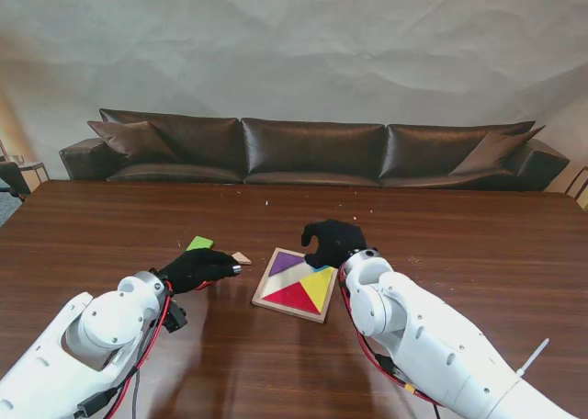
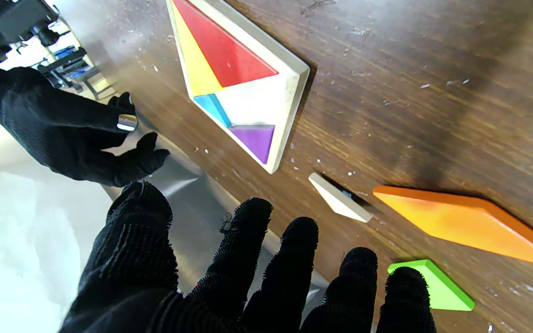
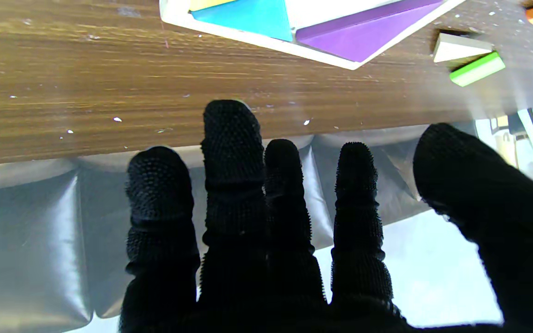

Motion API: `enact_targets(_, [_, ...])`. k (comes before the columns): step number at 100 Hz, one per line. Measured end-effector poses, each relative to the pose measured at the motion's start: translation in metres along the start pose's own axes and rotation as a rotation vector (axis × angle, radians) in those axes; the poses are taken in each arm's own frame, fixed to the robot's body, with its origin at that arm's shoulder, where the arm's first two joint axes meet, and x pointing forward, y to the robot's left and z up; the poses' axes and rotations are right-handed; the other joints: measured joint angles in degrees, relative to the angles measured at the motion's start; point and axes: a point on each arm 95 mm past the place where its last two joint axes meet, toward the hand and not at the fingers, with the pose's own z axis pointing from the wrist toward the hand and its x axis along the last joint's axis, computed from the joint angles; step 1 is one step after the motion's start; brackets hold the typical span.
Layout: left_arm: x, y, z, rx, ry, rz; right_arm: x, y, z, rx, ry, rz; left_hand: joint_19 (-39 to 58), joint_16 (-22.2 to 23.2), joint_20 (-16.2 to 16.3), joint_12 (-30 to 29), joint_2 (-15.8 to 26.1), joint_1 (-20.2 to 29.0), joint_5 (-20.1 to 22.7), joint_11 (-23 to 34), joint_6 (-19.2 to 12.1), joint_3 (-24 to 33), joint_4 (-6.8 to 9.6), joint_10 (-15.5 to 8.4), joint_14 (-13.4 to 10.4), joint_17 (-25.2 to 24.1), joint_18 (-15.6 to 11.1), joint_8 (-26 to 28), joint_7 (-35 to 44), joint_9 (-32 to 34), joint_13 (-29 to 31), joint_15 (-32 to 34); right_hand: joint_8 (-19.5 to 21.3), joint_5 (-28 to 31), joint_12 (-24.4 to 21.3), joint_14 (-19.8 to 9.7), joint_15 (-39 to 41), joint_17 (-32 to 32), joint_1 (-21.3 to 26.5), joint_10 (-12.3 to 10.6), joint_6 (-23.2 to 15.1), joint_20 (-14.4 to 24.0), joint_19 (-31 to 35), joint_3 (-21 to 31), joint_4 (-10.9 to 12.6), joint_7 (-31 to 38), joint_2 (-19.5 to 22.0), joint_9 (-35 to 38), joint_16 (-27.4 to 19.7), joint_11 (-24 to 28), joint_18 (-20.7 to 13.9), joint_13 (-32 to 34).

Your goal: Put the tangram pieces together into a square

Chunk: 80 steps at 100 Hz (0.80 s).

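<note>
A pale wooden square tray (image 1: 265, 276) lies mid-table holding a red triangle (image 1: 292, 297), a yellow triangle (image 1: 319, 286), a purple piece (image 1: 285, 263) and a blue piece (image 2: 214, 108); part of its floor (image 2: 248, 104) is bare. Left of the tray lie a small cream triangle (image 1: 242, 257), a green piece (image 1: 199, 243) and an orange parallelogram (image 2: 470, 224). My left hand (image 1: 197, 269) hovers open over these loose pieces, covering the orange one in the stand view. My right hand (image 1: 331, 242) hangs partly closed beyond the tray's far corner, holding nothing.
The dark wooden table (image 1: 441, 244) runs wide on both sides and carries small pale crumbs. A dark leather sofa (image 1: 312, 148) stands behind its far edge. My right forearm (image 1: 432, 345) lies to the right of the tray.
</note>
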Motion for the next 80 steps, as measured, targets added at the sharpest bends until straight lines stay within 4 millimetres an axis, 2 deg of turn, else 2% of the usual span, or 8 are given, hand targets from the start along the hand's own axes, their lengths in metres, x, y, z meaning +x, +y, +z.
enact_targets(8, [0.002,-0.004,0.002,0.005,0.007,0.005,0.0,0.002,-0.008,-0.017,0.002,0.03,0.0,0.0,0.0,0.0,0.0,0.0,0.0,0.0,0.0,0.0,0.0,0.0,0.0,0.0,0.0,0.0,0.0,0.0,0.0,0.0,1.3,0.6,-0.6,0.7,-2.4,0.0,0.0,0.0,0.2,-0.1,-1.6,-1.1,0.0,0.4,-2.5,-0.1,-0.8,-0.3,0.8,-1.6])
enact_targets(27, [0.004,-0.012,0.006,0.016,0.012,0.042,0.001,0.005,-0.027,-0.062,0.022,0.101,0.0,0.0,0.0,0.0,0.0,0.1,-0.9,0.2,-0.3,0.0,0.0,-1.1,0.0,0.0,0.0,0.0,0.0,-0.3,0.0,0.0,2.8,0.6,-0.7,1.7,-5.3,-0.1,0.0,0.0,0.3,-1.4,-4.0,-1.1,0.0,0.3,-2.4,-0.1,-1.8,-0.7,1.5,-2.9])
enact_targets(47, [0.001,-0.027,0.014,0.058,-0.008,0.16,-0.003,0.007,-0.042,-0.129,0.013,0.144,1.1,0.7,0.4,0.0,-0.1,3.6,-0.8,0.4,-1.6,0.7,0.19,-2.3,0.0,2.6,0.0,0.0,0.0,-0.3,3.0,1.7,2.8,0.6,-0.7,1.8,-5.4,-0.1,0.0,0.1,0.3,-1.4,-4.3,-1.1,0.0,-0.1,-2.4,-0.1,-2.1,-0.7,1.5,-2.9])
enact_targets(51, [-0.001,-0.031,0.015,0.074,-0.018,0.188,-0.004,0.007,-0.044,-0.134,0.011,0.15,2.4,1.4,1.1,0.0,-0.2,4.2,-0.7,0.4,-1.7,1.3,0.03,-2.5,0.0,3.8,0.0,0.0,0.0,-0.3,4.2,2.3,2.8,0.6,-0.8,1.8,-5.4,-0.1,0.0,0.1,0.4,-1.4,-4.3,-1.1,0.0,-0.3,-2.4,-0.1,-2.1,-0.7,1.6,-2.9])
enact_targets(60, [-0.004,-0.041,0.017,0.13,-0.027,0.288,-0.005,0.008,-0.048,-0.149,0.011,0.159,4.6,4.5,5.6,0.0,-3.3,3.7,0.5,0.8,-2.7,10.9,0.23,-3.0,0.6,7.0,0.0,0.0,0.8,0.3,7.4,5.3,2.8,0.6,-0.8,1.8,-5.4,-0.1,0.0,0.4,0.5,-1.4,-4.5,-1.1,0.0,-0.7,-2.4,-0.1,-2.1,-0.7,1.6,-2.9])
enact_targets(67, [-0.007,-0.048,0.02,0.153,-0.033,0.396,-0.006,0.009,-0.05,-0.161,0.008,0.165,6.9,6.2,8.6,1.0,-5.3,2.1,1.1,1.5,-3.5,15.8,-0.03,-3.9,0.6,9.0,0.0,0.1,1.4,0.9,8.9,7.5,2.8,0.6,-0.8,1.8,-5.4,-0.1,0.0,0.6,0.5,-1.4,-4.5,-1.1,0.0,-0.8,-2.4,-0.1,-2.1,-0.7,1.6,-2.9])
enact_targets(80, [-0.013,-0.06,0.024,0.158,-0.052,0.484,-0.007,0.009,-0.053,-0.174,0.008,0.176,11.0,9.0,14.1,1.4,-9.1,0.9,1.2,2.0,-4.5,23.2,-0.09,-5.6,0.3,10.0,0.0,0.1,1.6,1.0,9.9,10.9,2.8,0.6,-0.8,1.8,-5.4,-0.1,0.0,0.7,0.6,-1.4,-4.5,-1.1,0.0,-0.8,-2.4,-0.1,-2.1,-0.7,1.6,-2.9])
